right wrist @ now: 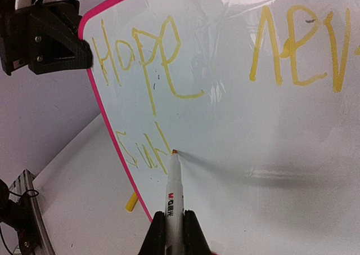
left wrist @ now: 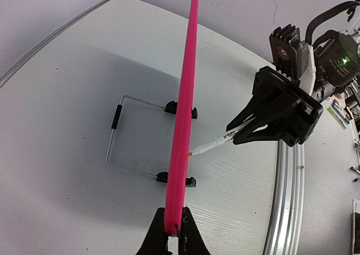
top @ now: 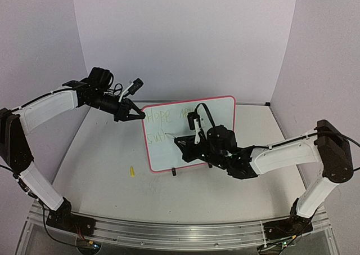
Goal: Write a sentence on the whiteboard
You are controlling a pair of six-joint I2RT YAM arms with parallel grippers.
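Note:
The whiteboard (top: 216,114), white with a pink frame, stands upright mid-table on black clip feet. My left gripper (left wrist: 173,232) is shut on its pink edge (left wrist: 186,97) at the upper left corner (top: 142,115). My right gripper (right wrist: 174,235) is shut on a white marker (right wrist: 174,193). The marker's orange tip touches the board just right of the second line. The sentence (right wrist: 151,69) in yellow reads "Hope nev" on top and "Sur" below. In the left wrist view, the marker (left wrist: 216,143) meets the board from the right.
A small yellow marker cap (top: 131,171) lies on the table left of the board's lower corner. A wire stand (left wrist: 126,131) reaches out behind the board. An aluminium rail (top: 169,229) runs along the near edge. Walls close the back and sides.

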